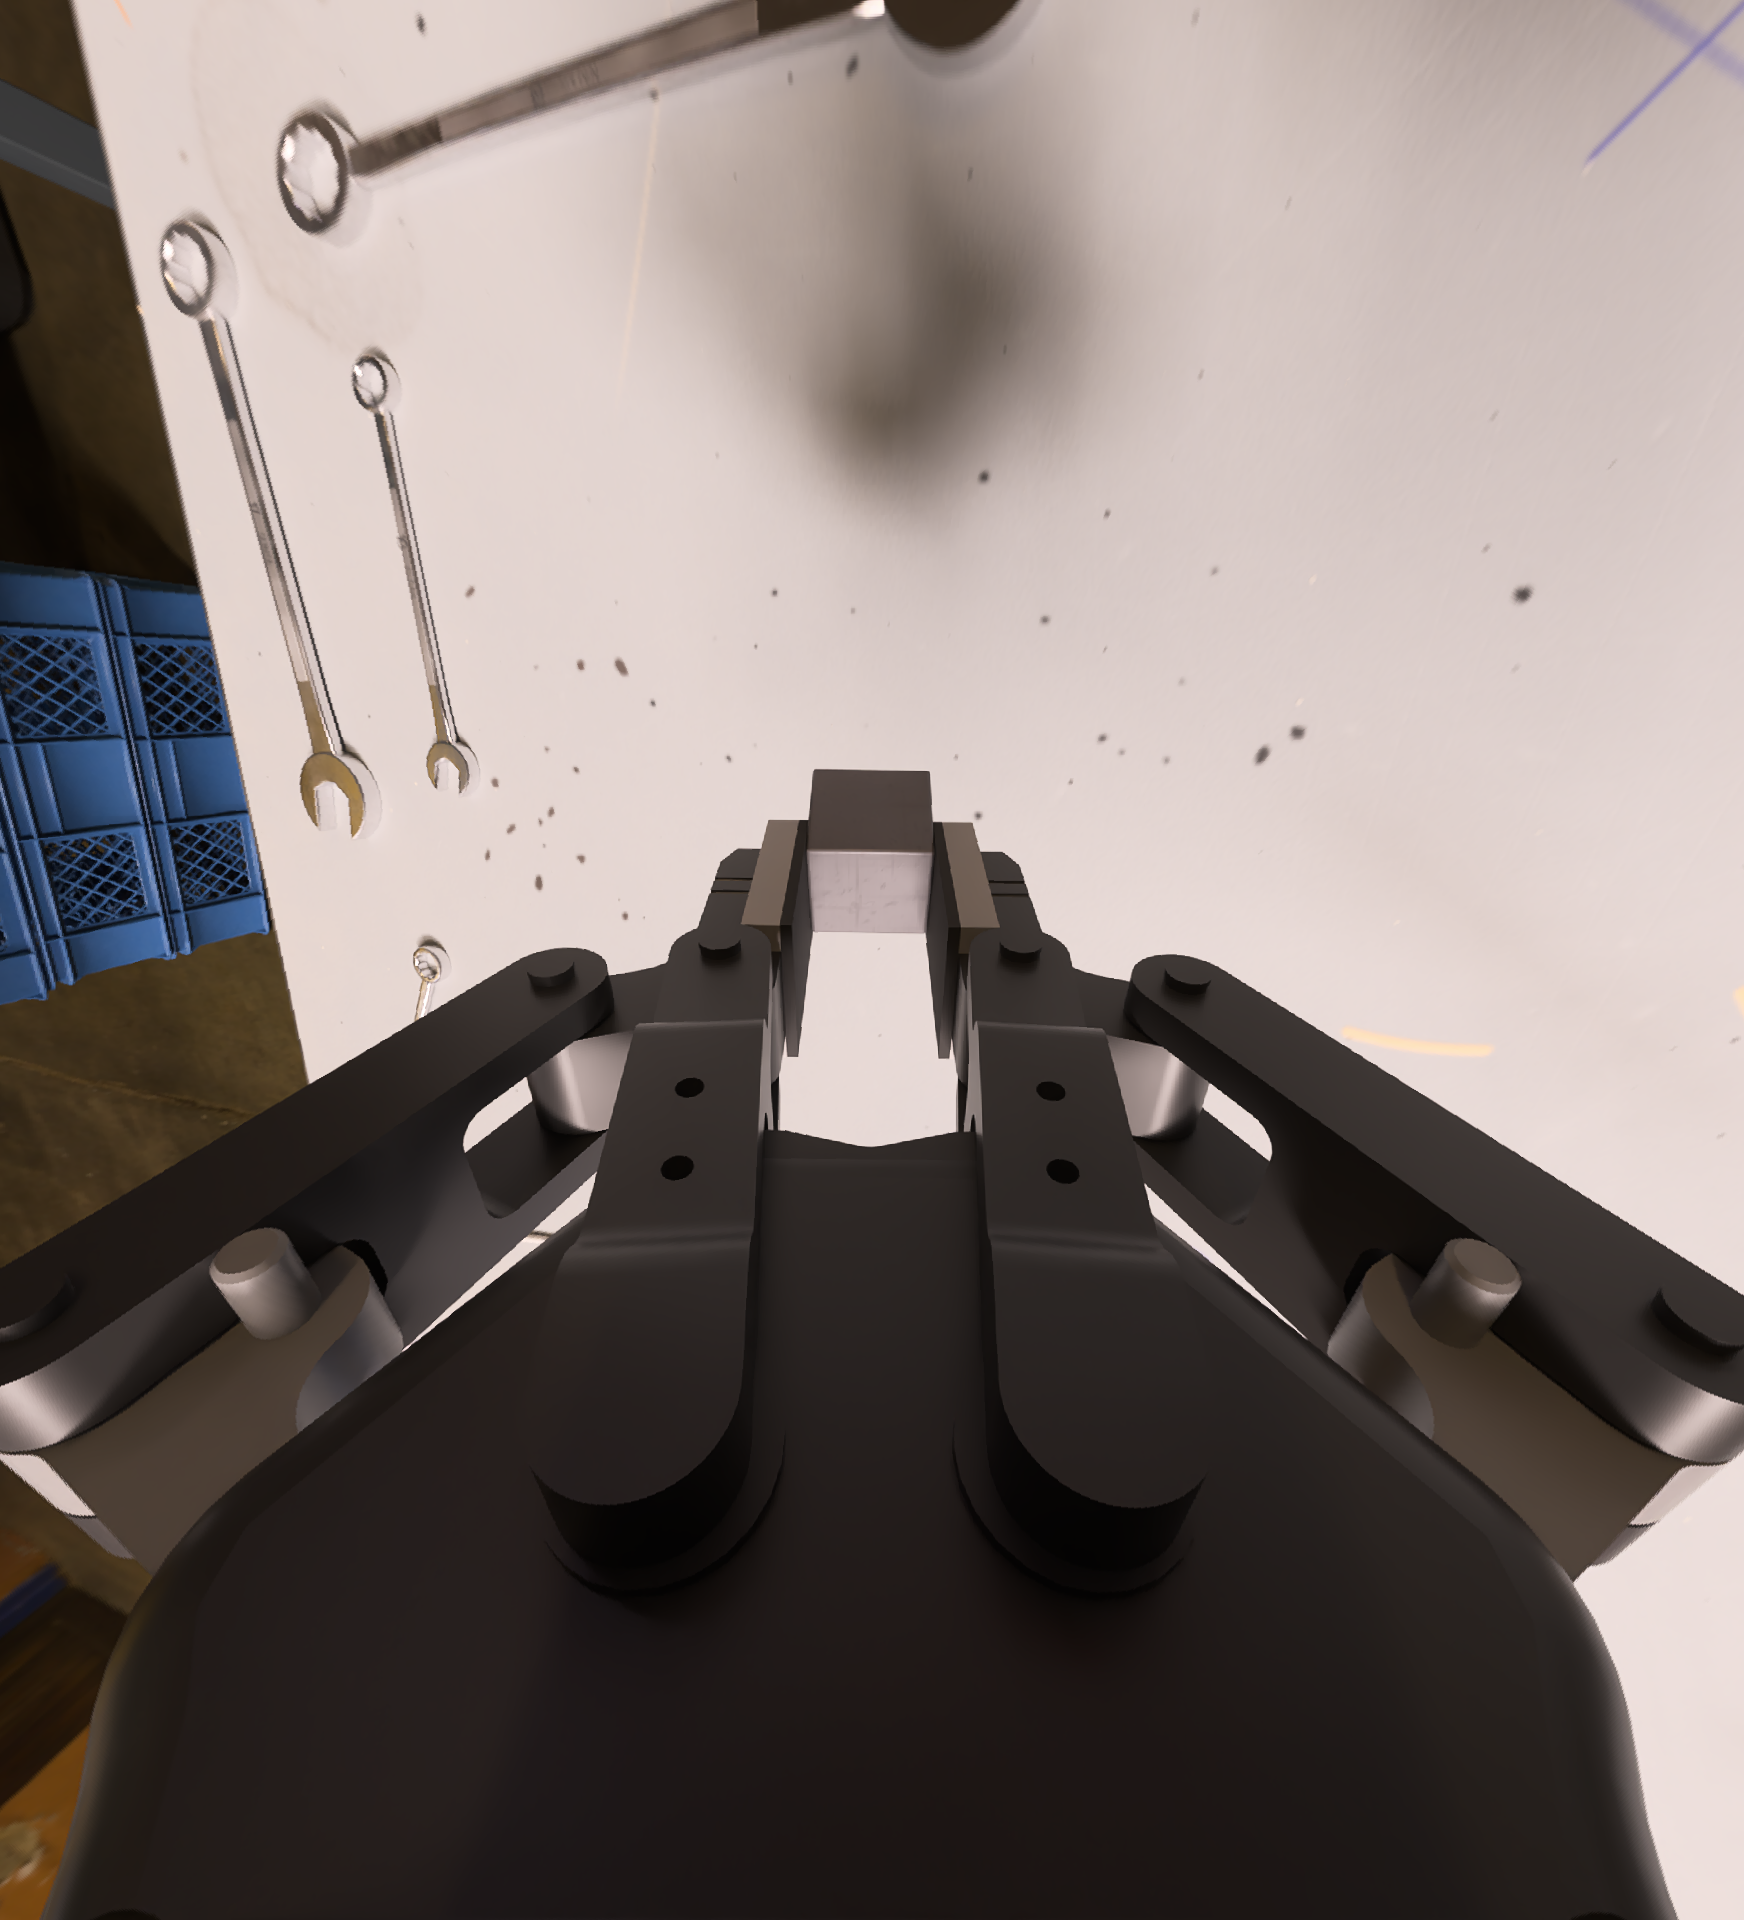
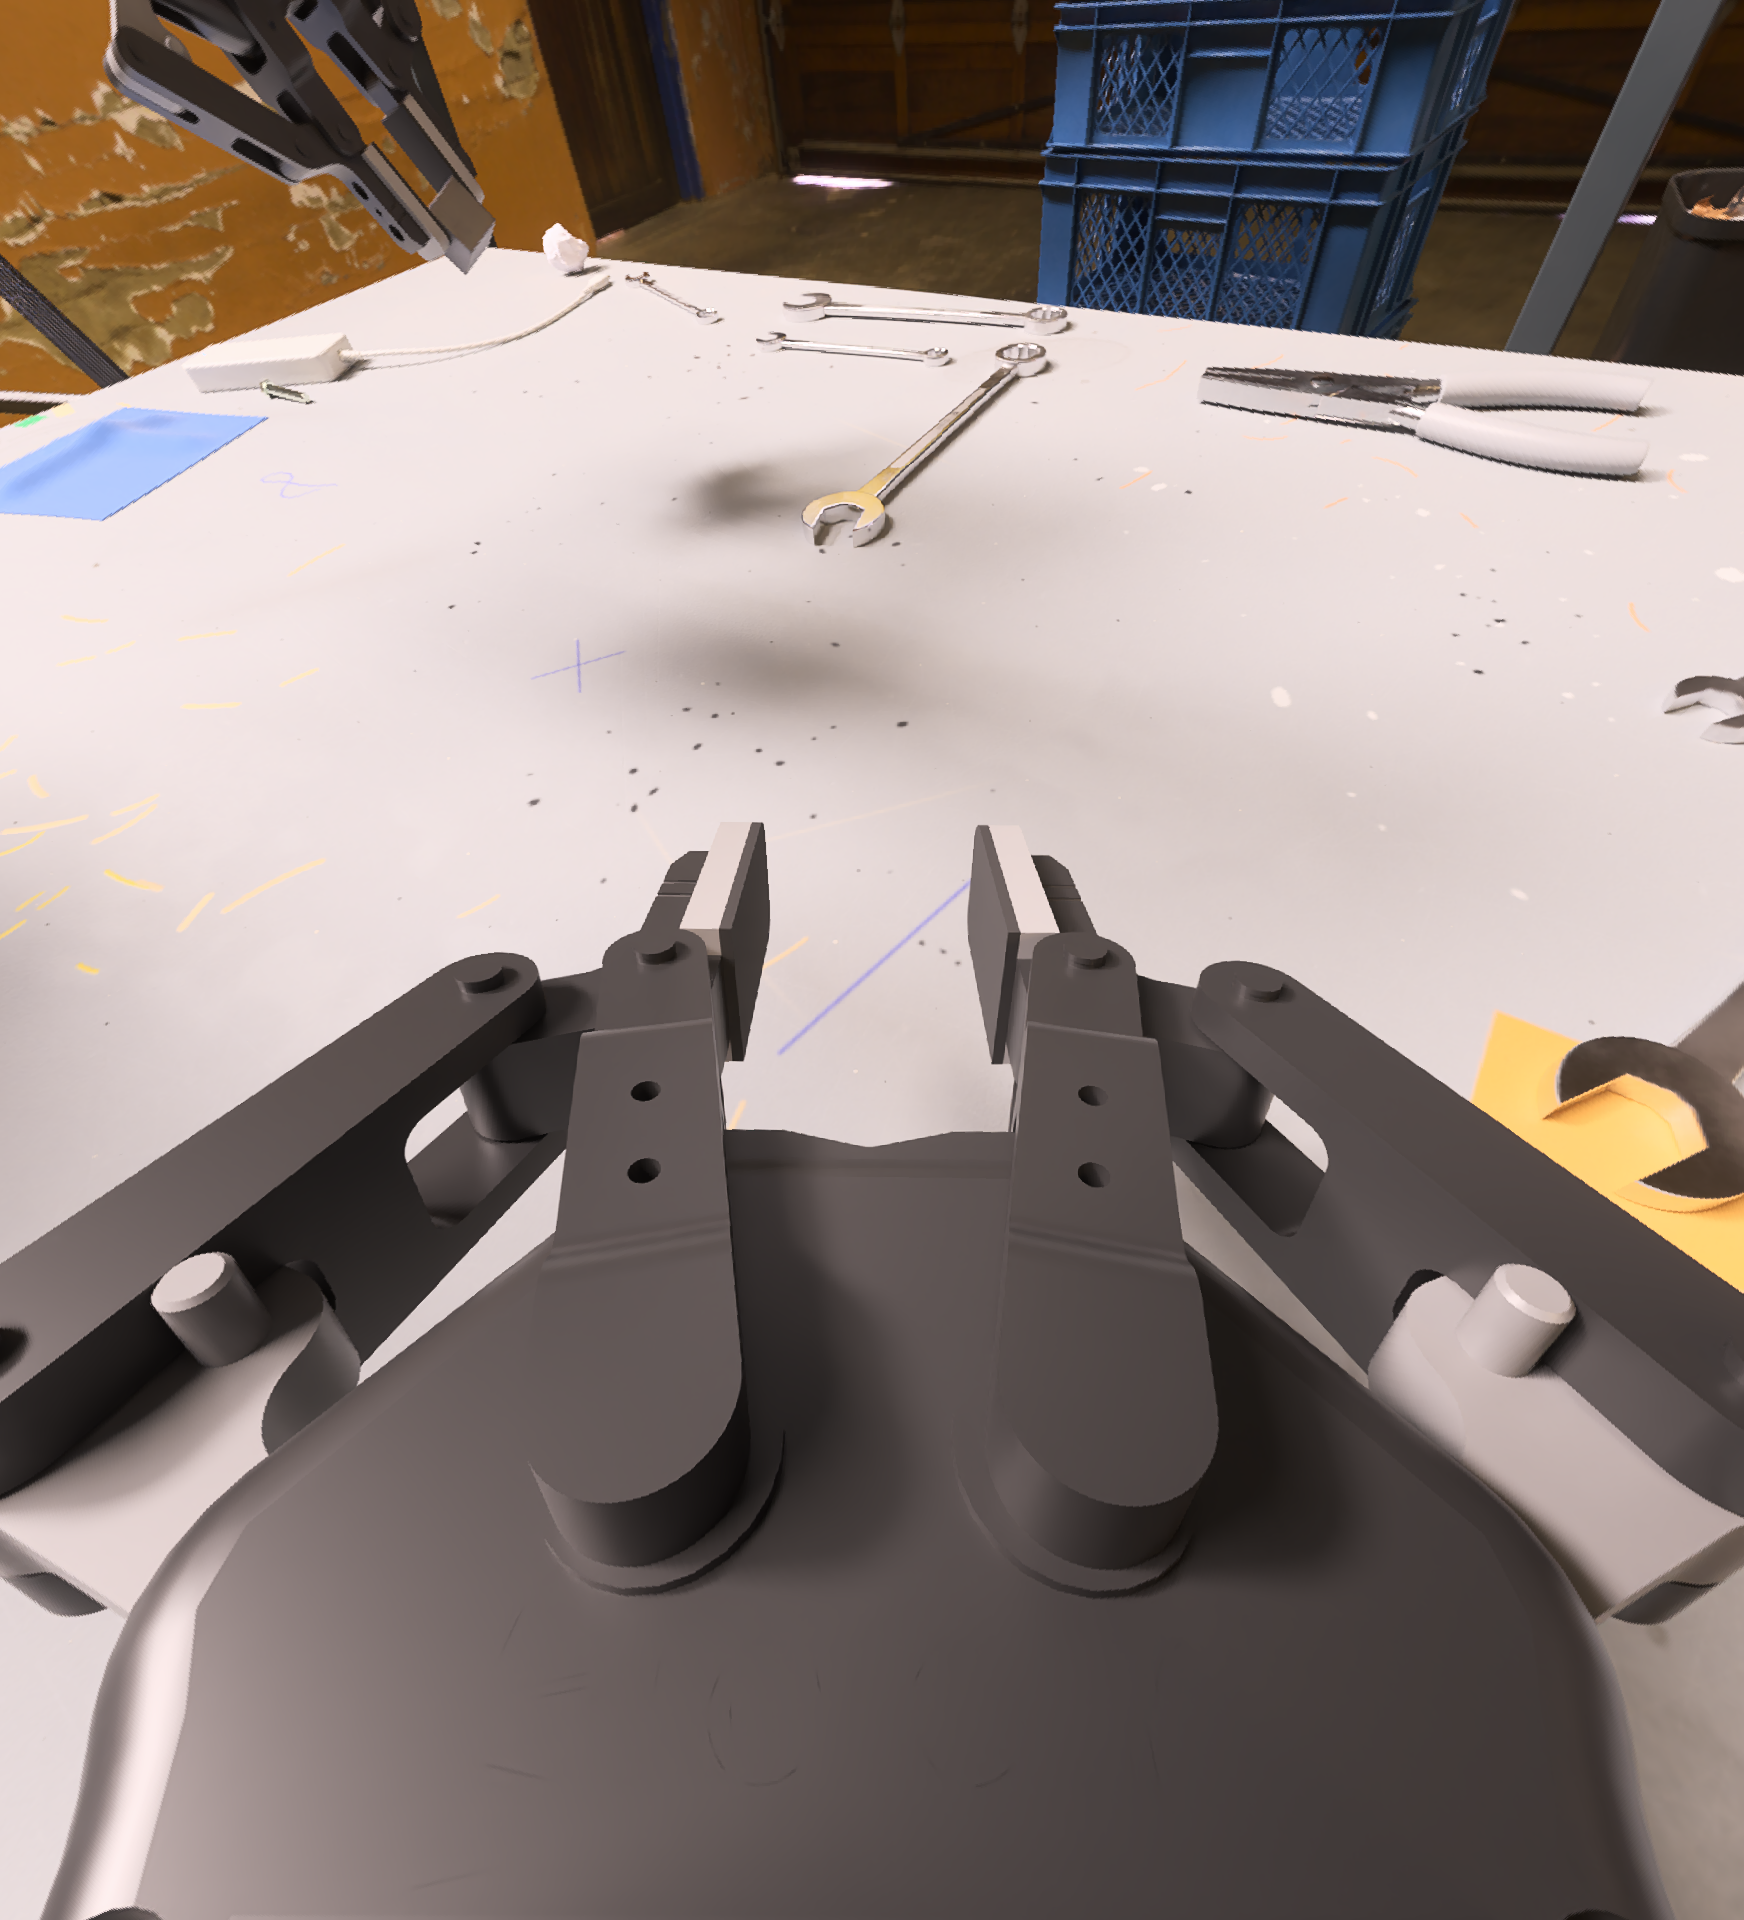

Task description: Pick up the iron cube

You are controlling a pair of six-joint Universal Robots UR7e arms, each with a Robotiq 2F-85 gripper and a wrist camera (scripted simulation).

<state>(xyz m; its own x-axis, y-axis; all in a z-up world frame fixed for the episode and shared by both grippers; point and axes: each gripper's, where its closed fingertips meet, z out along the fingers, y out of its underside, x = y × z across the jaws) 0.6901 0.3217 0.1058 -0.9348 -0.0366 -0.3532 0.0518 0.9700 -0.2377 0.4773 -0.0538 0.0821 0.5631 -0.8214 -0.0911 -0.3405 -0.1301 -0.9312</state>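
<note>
The iron cube [image 1: 869,868] is a small grey metal block held between the pads of my left gripper [image 1: 870,883], which is shut on it and holds it well above the white table [image 1: 1263,520]. The cube's shadow lies on the table far below. In the right wrist view the left gripper [image 2: 437,223] hangs high at the far left with the cube [image 2: 463,231] at its tips. My right gripper [image 2: 868,904] is open and empty, low over the near part of the table.
Several wrenches [image 1: 265,520] [image 2: 925,442] lie on the table, with white-handled pliers [image 2: 1439,410] at the far right, a big wrench on a yellow sheet [image 2: 1657,1122], a blue sheet [image 2: 99,462] and a white box with a cord [image 2: 270,358]. Blue crates [image 2: 1252,156] stand beyond the table.
</note>
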